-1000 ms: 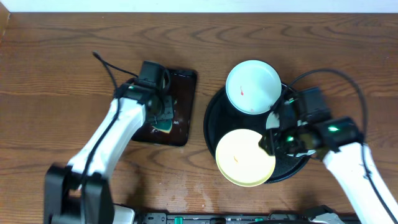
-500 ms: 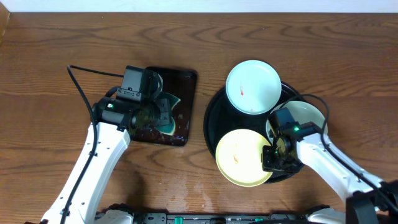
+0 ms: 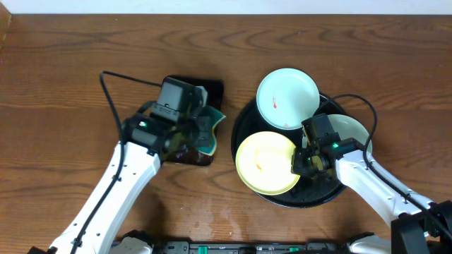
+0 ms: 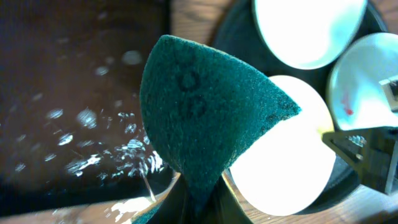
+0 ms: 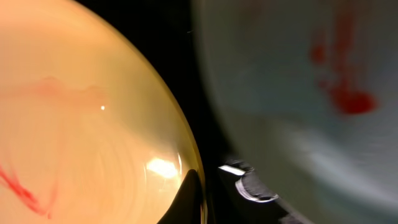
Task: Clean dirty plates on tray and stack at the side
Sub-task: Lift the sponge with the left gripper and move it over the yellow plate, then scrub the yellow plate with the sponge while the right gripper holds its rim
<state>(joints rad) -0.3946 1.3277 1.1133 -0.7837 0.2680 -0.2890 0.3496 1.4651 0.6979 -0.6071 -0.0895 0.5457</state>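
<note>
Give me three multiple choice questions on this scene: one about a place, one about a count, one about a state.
1. Where does the yellow plate lie?
A. on the round black tray
B. on the floor
C. on bare wood

2. How many plates are in view?
A. two
B. three
C. four

3. What is the left hand doing?
A. open and empty
B. shut on the green sponge
C. shut on a plate

Answers:
1 A, the overhead view shows it on that tray.
2 B, two white plates and the yellow one.
3 B, the left wrist view shows the sponge standing up from between its fingers.
</note>
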